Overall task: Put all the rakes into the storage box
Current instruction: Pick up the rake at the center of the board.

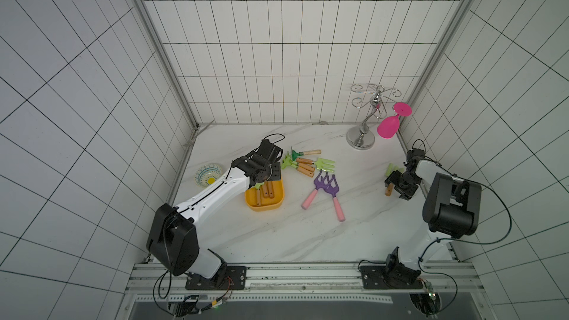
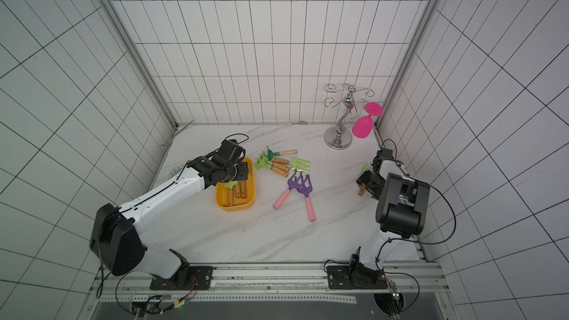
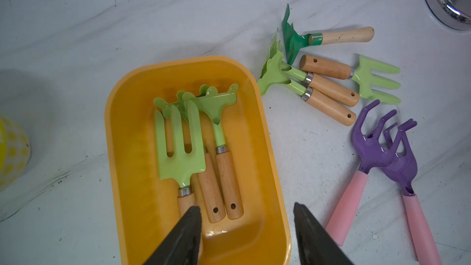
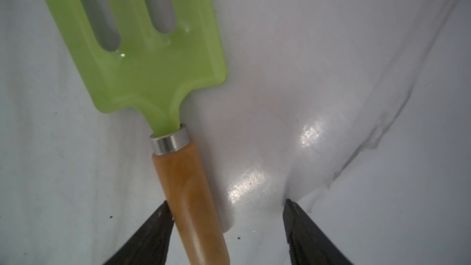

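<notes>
The rake [image 4: 158, 72] handle lies between parted jaws of the right tool [image 4: 226, 202].

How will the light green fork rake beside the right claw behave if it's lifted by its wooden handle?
The fork rake looks stiff; its flat tines lie straight. Its round, smooth wooden handle might roll or slip inside the open right claw. Gripped near the handle's end, the wide head would probably droop.
</notes>
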Robot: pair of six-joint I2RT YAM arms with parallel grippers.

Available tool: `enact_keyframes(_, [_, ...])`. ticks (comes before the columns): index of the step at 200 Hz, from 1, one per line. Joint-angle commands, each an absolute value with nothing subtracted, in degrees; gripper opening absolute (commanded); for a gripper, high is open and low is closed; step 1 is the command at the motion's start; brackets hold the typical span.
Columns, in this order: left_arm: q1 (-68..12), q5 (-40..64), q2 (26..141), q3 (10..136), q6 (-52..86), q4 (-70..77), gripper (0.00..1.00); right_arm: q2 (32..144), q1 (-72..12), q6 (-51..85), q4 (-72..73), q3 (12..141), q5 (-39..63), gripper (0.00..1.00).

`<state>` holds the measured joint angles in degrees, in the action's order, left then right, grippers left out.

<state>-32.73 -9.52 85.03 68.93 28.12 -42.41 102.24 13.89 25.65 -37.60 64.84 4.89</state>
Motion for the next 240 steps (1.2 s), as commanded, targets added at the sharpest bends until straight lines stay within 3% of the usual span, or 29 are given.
enact_keyframes(1, [-32.7, -9.22, 83.76, 68.24, 27.16, -39.12, 0.6, 104.11, 14.24, 26.54, -38.03, 68.21, 3.11, 0.7])
enact_keyframes(35, [-32.27, -8.99, 84.93, 68.28, 26.63, -39.5, 0.6, 108.01, 13.66, 25.89, -38.98, 71.19, 3.01, 0.61])
enact_keyframes(85, [-32.15, -8.5, 85.79, 67.66, 27.07, -39.96, 0.6, 111.45, 11.02, 24.61, -39.73, 72.69, 0.13, 0.4])
enact_keyframes(101, [-32.07, -8.37, 85.69, 67.42, 26.98, -39.91, 0.6, 112.06, 10.65, 24.2, -39.51, 72.69, 0.35, 0.3])
enact_keyframes(139, [-32.08, -7.12, 85.53, 67.22, 26.05, -39.95, 0.6, 112.05, 10.2, 23.6, -38.56, 72.03, 3.4, 0.17])
enact_keyframes(198, [-32.03, -2.33, 84.52, 67.8, 22.84, -38.73, 0.6, 100.6, 5.57, 24.51, -39.9, 68.31, 10.82, 0.09])
enact_keyframes(240, [-30.34, 16.44, 83.34, 65.73, 21.71, -30.38, 0.6, 90.43, -3.18, 25.34, -40.85, 68.4, 21.34, 0.08])
